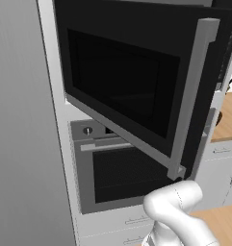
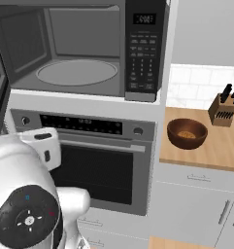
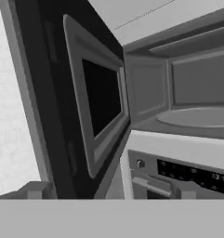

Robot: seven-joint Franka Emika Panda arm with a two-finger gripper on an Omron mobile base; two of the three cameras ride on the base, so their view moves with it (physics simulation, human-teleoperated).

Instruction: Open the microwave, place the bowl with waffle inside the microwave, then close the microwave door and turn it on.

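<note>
The big black microwave (image 2: 84, 48) is built into the grey wall unit, and it stands open. Its wide black microwave door (image 1: 122, 81) with the dark glass window has swung far out to the left. A tall grey bar handle (image 1: 194, 96) runs down the free edge of that door. In the hand view the inside face of the door (image 3: 92, 97) is on the left and the open hole of the microwave is on the right.

Inside, the walls are grey, and a flat round grey turntable (image 2: 77, 72) lies on the floor of it. Nothing sits on the turntable. The black keypad panel (image 2: 143, 48) with a small display is on the right side of the microwave.

Just below the microwave is a steel oven (image 2: 96, 160) with a dark window and a long bar handle across it.

The small round reddish-brown bowl (image 2: 187, 133) sits on the wooden desk (image 2: 210, 151) to the right of the oven, well apart from the microwave. Something pale brown lies in the bowl. A wooden knife block (image 2: 222, 111) stands behind it near the white tile wall.

The two small grey fingers (image 3: 34, 189) peek up at the bottom of the hand view. They are far apart and hold nothing. They point toward the open door and the oven.
</note>
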